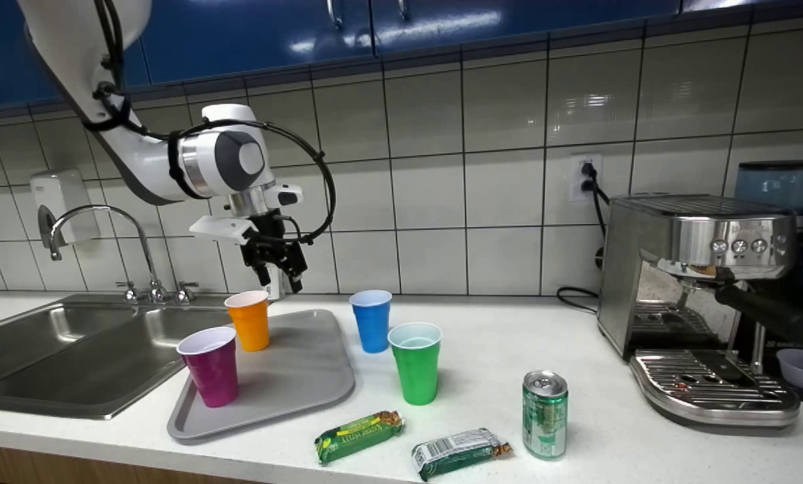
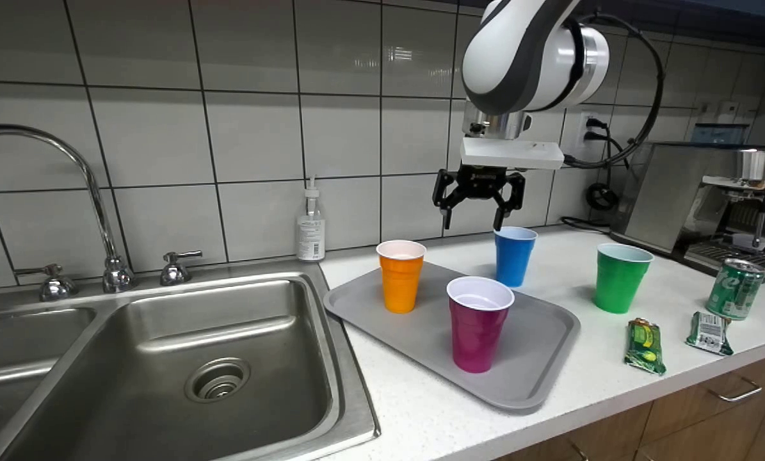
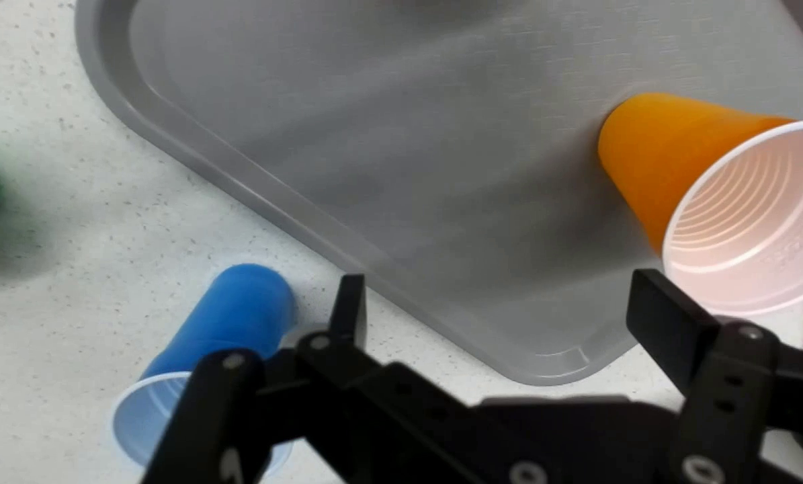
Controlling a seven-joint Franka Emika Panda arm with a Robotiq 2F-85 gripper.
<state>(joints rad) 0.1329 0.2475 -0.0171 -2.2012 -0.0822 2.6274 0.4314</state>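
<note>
Overhead, the gripper [image 2: 472, 221] is held spread near the blue cup [image 2: 514, 264] and orange cup [image 2: 400, 283]; neither should be brushed.

This is a kitchen. It has a metal sink [image 2: 164, 358] with a curvy tap [image 2: 94, 192], blue cupboards [image 1: 260, 40] up high, wall tiles [image 1: 428, 188], a coffee machine [image 1: 690, 232], and a white tabletop [image 1: 482, 349] with brown drawers [image 2: 702, 410] under it.
</note>
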